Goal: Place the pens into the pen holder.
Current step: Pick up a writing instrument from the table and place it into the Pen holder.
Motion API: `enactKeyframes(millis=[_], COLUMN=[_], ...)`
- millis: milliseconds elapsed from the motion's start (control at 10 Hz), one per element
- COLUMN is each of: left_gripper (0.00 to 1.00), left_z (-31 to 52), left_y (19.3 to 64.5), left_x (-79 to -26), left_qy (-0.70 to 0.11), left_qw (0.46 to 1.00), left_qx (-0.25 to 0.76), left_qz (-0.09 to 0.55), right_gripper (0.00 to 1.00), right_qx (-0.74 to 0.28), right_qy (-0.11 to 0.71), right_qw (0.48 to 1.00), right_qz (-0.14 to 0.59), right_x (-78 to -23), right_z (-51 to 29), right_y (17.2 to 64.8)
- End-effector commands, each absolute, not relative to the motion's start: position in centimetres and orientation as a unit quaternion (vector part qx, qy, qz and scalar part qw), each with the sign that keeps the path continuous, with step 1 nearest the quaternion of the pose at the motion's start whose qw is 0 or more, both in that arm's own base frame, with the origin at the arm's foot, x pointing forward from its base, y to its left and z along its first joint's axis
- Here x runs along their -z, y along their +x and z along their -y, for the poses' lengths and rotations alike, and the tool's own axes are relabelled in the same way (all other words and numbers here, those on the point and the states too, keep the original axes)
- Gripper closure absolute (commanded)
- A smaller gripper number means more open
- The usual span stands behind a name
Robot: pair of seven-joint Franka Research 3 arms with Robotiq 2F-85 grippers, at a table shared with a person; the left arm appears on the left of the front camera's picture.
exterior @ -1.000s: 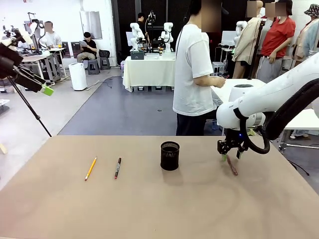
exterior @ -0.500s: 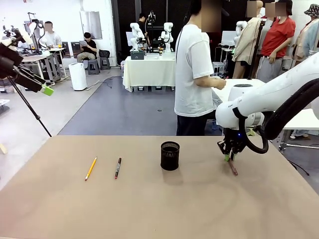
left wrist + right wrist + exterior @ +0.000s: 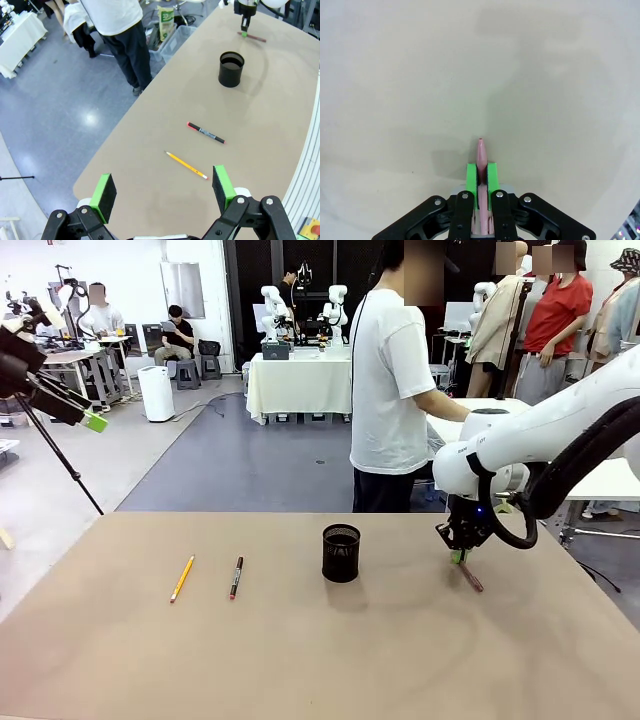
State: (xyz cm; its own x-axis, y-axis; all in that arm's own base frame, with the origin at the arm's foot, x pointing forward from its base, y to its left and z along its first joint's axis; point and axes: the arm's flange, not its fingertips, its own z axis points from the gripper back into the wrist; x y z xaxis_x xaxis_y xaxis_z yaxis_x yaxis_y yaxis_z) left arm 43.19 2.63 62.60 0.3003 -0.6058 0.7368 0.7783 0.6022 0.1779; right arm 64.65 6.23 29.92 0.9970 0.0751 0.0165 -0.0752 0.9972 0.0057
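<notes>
left gripper held high, jaws wide, nothing between. yellow pencil, then dark pen, flat at 9 o'clock of pen holder. at its 3 o'clock, right gripper clamped on reddish pen, low at table.

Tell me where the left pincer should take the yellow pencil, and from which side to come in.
Probably take the yellow pencil at mid-shaft, coming straight down from above with the left pincer, closing across its length. It lies flat on the table, thin and straight, so only its sides offer purchase. The dark pen beside it lies apart.
</notes>
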Motion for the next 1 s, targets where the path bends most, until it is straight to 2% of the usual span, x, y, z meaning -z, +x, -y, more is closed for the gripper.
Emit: enactKeyframes(millis=[0,400,500,700,900], left_gripper=[0.0,0.0,0.0,0.0,0.0], left_z=[-2.7,-2.7,-2.7,-2.7,-2.7], left_y=[43.2,43.2,43.2,43.2,43.2], left_x=[-62.5,-62.5,-62.5,-62.5,-62.5], left_qy=[-0.111,-0.111,-0.111,-0.111,-0.111], left_qw=[0.795,0.795,0.795,0.795,0.795], left_qx=[0.435,0.435,0.435,0.435,0.435], left_qz=[0.408,0.408,0.408,0.408,0.408], right_gripper=[1.0,1.0,1.0,1.0,1.0], right_qx=[-0.03,-0.103,-0.166,-0.284,-0.385], right_qy=[0.025,0.151,0.217,0.329,0.432], right_qw=[0.999,0.974,0.948,0.872,0.759], right_qz=[0.024,0.133,0.165,0.225,0.299], right_x=[-31.1,-39.8,-42.4,-46.0,-49.5], right_z=[-5.8,-7.4,-8.4,-10.5,-12.2], right_y=[64.3,63.8,63.9,63.5,63.2])
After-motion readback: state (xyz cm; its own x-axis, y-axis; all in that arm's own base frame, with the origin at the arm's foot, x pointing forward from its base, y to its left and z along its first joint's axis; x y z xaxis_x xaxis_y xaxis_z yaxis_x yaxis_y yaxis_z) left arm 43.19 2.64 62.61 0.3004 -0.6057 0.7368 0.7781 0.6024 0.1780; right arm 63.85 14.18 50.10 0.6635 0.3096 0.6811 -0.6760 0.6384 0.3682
